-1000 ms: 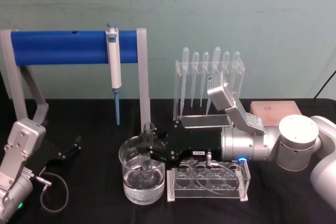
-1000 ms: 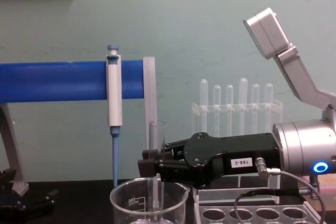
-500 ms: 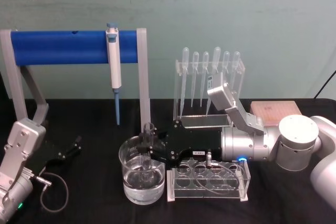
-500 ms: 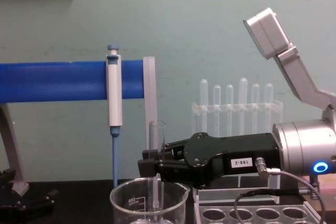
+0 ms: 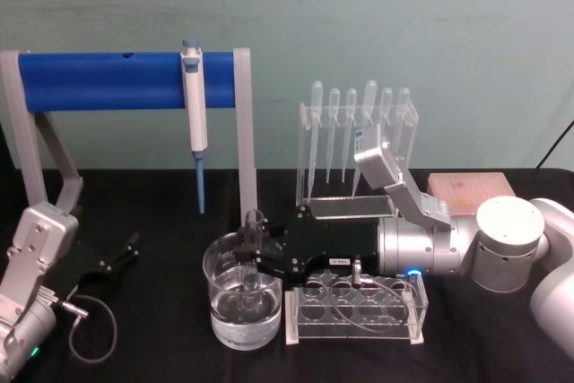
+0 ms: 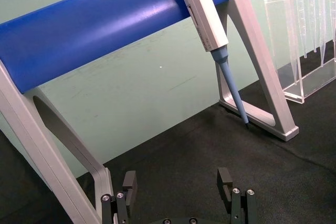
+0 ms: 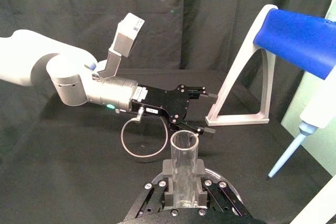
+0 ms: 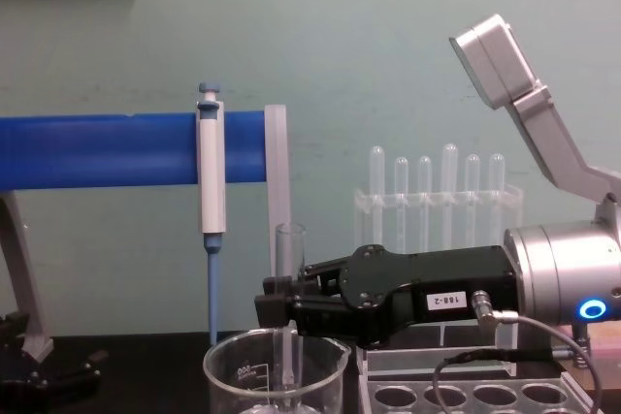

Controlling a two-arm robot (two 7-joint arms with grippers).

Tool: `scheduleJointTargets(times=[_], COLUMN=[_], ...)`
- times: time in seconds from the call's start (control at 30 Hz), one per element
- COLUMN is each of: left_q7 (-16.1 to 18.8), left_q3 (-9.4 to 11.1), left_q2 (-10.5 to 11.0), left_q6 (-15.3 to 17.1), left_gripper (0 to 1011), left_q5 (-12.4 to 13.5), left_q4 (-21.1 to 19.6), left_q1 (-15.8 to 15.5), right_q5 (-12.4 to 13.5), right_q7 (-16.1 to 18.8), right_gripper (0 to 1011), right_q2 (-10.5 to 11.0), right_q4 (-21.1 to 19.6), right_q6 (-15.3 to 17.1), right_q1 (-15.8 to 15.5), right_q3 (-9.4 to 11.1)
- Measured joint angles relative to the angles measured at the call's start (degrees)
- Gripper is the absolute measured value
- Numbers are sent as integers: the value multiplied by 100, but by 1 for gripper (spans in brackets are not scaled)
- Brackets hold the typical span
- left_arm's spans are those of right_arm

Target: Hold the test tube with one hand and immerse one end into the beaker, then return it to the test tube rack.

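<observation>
The test tube (image 5: 254, 238) stands upright with its lower end down inside the beaker (image 5: 226, 307), which holds clear liquid. My right gripper (image 5: 258, 262) reaches in from the right and is shut on the test tube at mid-height. From the chest view, the tube's flared rim (image 8: 289, 232) pokes above the right gripper (image 8: 279, 309), and the tube runs down past the beaker's rim (image 8: 233, 354). The right wrist view shows the test tube (image 7: 183, 161) clamped between the fingers. My left gripper (image 5: 123, 253) rests open at the table's left; it is open in its own view (image 6: 177, 182).
A blue-and-white pipettor (image 5: 195, 114) hangs from a blue bar stand (image 5: 108, 81) at the back left. A rack of thin pipettes (image 5: 359, 132) stands behind my right arm. A clear rack with round holes (image 5: 354, 307) sits right of the beaker. A pinkish box (image 5: 471, 187) lies at far right.
</observation>
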Motion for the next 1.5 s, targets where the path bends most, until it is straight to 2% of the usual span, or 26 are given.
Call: scheduleJointTargets(times=[1.5], left_q7=[0], left_q3=[0], left_q2=[0], left_q6=[0], left_gripper=[1000], left_q5=[0], left_q4=[0], left_q1=[0], right_q5=[0], right_q7=[0], right_gripper=[226], right_q2=[0], right_q4=[0], right_q6=[0], right_q1=[0], right_q3=[0])
